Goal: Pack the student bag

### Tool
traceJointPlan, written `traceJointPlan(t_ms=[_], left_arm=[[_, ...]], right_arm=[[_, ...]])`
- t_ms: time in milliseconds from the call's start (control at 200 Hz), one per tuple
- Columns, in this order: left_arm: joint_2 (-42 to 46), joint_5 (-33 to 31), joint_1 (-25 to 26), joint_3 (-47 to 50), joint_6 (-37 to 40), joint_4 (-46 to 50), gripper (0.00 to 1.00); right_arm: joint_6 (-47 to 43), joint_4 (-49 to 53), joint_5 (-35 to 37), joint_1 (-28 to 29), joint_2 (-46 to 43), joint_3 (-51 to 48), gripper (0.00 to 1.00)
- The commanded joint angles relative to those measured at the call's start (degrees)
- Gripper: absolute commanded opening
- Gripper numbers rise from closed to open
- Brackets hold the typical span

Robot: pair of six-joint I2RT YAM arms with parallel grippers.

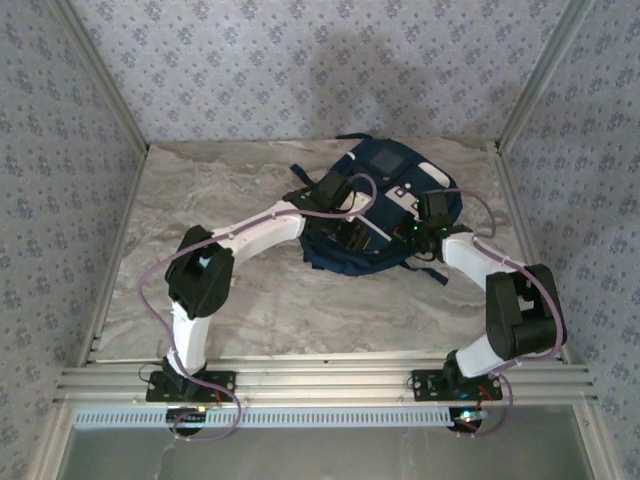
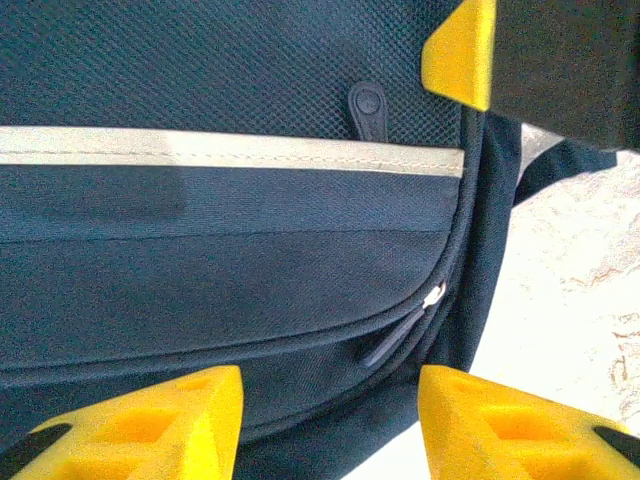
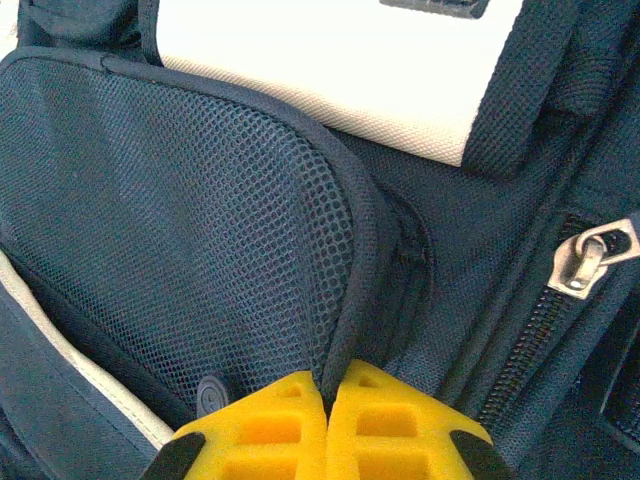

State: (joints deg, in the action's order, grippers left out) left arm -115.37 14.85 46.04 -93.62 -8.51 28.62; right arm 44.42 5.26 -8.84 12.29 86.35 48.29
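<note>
The student bag [image 1: 385, 165], navy with white trim and a grey front panel, lies on the marble table at the back centre. My left gripper [image 1: 350, 232] hovers over its front face. In the left wrist view the left gripper [image 2: 330, 420] stands open, its yellow fingers [image 2: 150, 425] apart above dark fabric, and a dark zipper pull [image 2: 395, 338] lies just ahead of them, untouched. My right gripper [image 1: 420, 228] is at the bag's right side. In the right wrist view the right gripper [image 3: 328, 395] is shut on the bound edge of the mesh pocket [image 3: 180, 230].
A white trim stripe [image 2: 230, 148] crosses the bag in the left wrist view. A metal zipper slider [image 3: 585, 258] sits right of the pinched edge. Bare marble table [image 1: 250, 290] lies left of and in front of the bag. Patterned walls and metal posts [image 1: 100, 80] enclose it.
</note>
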Motion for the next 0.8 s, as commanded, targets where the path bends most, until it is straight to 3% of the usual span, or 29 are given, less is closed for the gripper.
traceJointPlan(t_ms=[0, 125, 280, 795], left_arm=[[-2.4, 2.2, 0.8, -2.5, 1.3, 2.2, 0.52], [-3.4, 2.9, 1.2, -2.5, 0.6, 1.8, 0.61], [-4.0, 3.2, 2.0, -2.9, 0.3, 2.4, 0.63], [-6.0, 2.7, 3.6, -4.8, -1.9, 5.1, 0.62]], right_arm=[[1.8, -0.5, -3.2, 0.5, -0.3, 2.8, 0.00], [4.0, -1.0, -4.1, 0.3, -0.2, 3.3, 0.00], [5.6, -1.3, -4.4, 0.3, 0.2, 4.7, 0.00], [6.9, -1.9, -3.2, 1.9, 1.6, 6.0, 0.00]])
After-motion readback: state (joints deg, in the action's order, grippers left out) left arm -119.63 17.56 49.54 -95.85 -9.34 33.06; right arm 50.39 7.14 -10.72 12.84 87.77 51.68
